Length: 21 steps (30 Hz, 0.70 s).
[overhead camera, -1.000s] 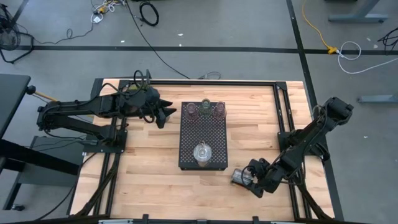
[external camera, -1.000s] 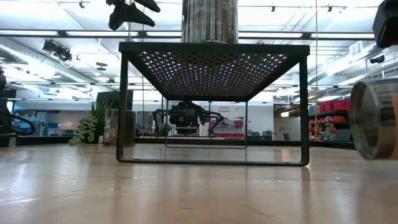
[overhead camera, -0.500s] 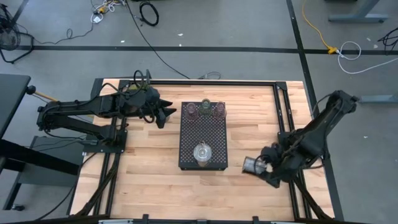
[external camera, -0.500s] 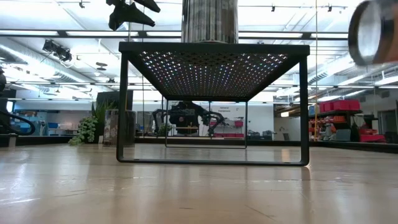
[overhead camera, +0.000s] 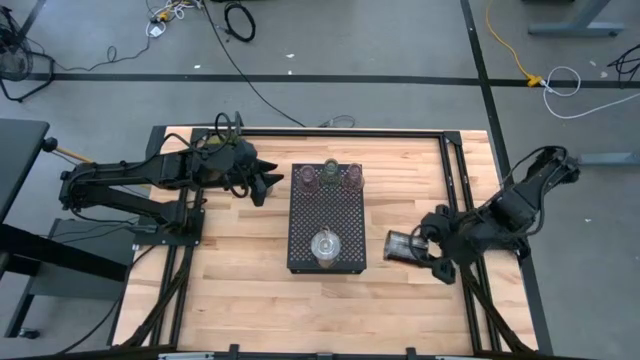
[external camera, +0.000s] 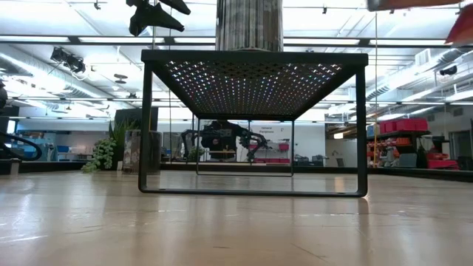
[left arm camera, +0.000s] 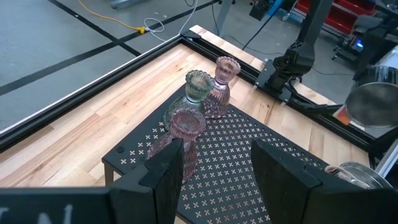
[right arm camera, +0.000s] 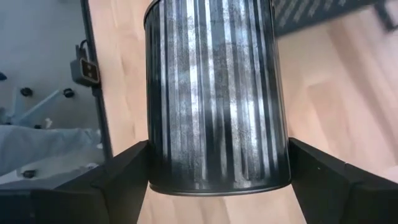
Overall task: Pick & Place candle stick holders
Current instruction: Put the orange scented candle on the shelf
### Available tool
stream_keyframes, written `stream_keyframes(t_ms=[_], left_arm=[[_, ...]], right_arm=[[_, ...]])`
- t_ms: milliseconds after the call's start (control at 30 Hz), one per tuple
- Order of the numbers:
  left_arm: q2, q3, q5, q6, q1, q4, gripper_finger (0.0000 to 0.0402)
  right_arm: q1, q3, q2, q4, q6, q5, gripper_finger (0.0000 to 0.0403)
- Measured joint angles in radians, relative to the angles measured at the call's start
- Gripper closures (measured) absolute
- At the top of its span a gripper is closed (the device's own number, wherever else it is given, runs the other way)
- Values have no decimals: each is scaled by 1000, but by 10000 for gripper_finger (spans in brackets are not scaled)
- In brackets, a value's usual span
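I'm running this rig in a big robotics lab or workshop hall. At frame centre in the high view the wooden table (overhead camera: 240,270) sits in a black metal frame on a grey concrete floor (overhead camera: 380,40), with loose cables (overhead camera: 238,18) at the top. The low view looks across to ceiling strip lights (external camera: 414,77), red shelving (external camera: 399,140) at right, and another robot arm (external camera: 222,137) at centre.

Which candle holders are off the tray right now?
The silvery ribbed glass holder, gripped on its side in the right gripper beside the black tray. Four others stand on that tray, and one more on the table by the left gripper.
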Motion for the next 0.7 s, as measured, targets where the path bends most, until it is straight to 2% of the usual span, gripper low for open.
stream_keyframes(t_ms=[167, 333, 700], left_arm=[[0, 0, 0, 0, 0, 0, 211], [0, 0, 0, 0, 0, 0, 211], [0, 0, 0, 0, 0, 0, 211]], right_arm=[[-111, 66, 66, -3, -137, -63, 83], [-215, 155, 147, -30, -259, -190, 83], [-380, 449, 409, -296, -498, -375, 83]])
